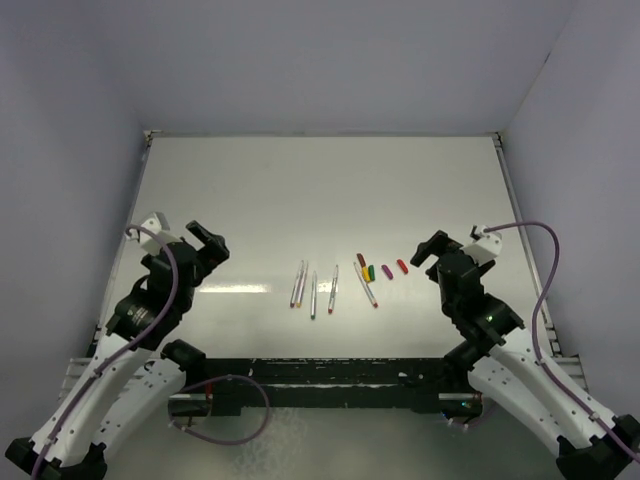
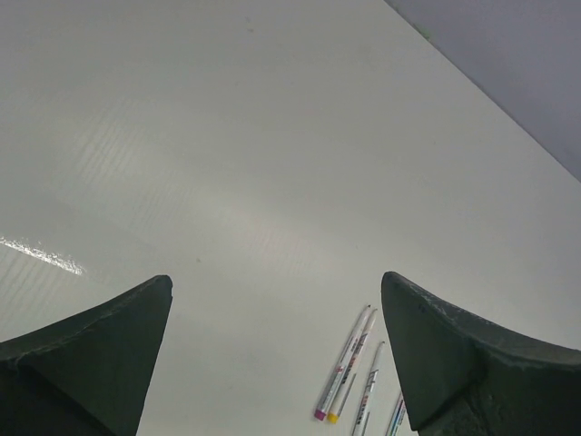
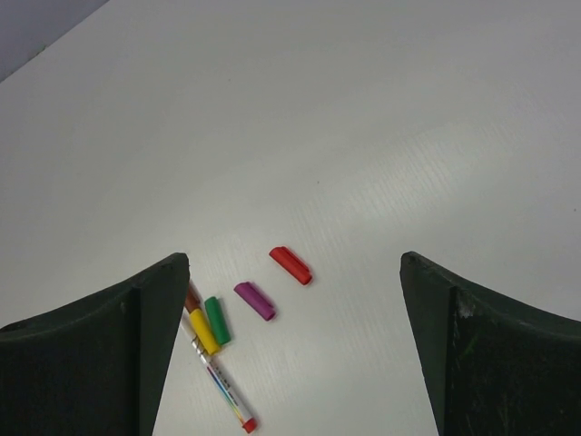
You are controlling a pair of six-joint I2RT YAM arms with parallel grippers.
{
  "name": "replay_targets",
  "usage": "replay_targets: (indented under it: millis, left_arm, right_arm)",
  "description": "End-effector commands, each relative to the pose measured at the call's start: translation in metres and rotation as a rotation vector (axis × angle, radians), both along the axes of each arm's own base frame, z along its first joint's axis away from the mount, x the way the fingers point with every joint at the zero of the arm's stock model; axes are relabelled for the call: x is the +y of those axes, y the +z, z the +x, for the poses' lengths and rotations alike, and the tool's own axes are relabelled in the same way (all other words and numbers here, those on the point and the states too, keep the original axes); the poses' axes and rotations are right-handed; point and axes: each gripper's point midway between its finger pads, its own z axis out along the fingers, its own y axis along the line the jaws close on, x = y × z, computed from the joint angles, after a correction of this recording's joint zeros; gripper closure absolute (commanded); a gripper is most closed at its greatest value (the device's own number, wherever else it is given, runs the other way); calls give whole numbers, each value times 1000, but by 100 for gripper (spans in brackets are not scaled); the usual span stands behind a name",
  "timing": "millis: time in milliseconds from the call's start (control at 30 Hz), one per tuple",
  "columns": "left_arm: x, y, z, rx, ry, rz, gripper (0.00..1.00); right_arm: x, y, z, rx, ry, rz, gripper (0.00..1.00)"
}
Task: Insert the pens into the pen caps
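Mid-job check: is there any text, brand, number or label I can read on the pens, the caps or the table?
None can be read in any view.
The pen beside the caps: coloured print on its barrel, too blurred to read.
The pens in the left wrist view: marks on the barrels, too small to read.
The caps: no print shows.

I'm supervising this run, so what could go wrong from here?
The yellow cap and green cap lie side by side beside a red-tipped pen; the open right pincer closing on one might scatter the others. The other four pens lie close together, so the open left pincer gripping one could drag a neighbour.
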Motion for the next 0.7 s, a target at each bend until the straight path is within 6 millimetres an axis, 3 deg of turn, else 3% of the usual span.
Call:
replay_targets:
  millis: [0, 233, 333, 433, 567, 667]
  left_arm:
    - [-22, -2, 5, 33, -89, -47, 1]
    - [-58, -8, 11, -25, -306, -55, 1]
    - [-80, -6, 13, -80, -440, -53, 1]
    - [-94, -11, 15, -62, -517, -47, 11]
    - [-105, -25, 20, 20, -584, -4, 12]
    - [-114, -29, 20, 19, -637, -1, 11]
  right_arm:
    - [-3, 12, 1, -46, -27, 35, 0]
    - [2, 17, -4, -96, 17, 84, 5]
    - [19, 13, 0, -87, 94, 109, 12]
    - [40, 0, 5, -49, 179, 135, 18]
    - [64, -9, 11, -22, 277, 152, 18]
    - [71, -16, 16, 13, 297, 140, 19]
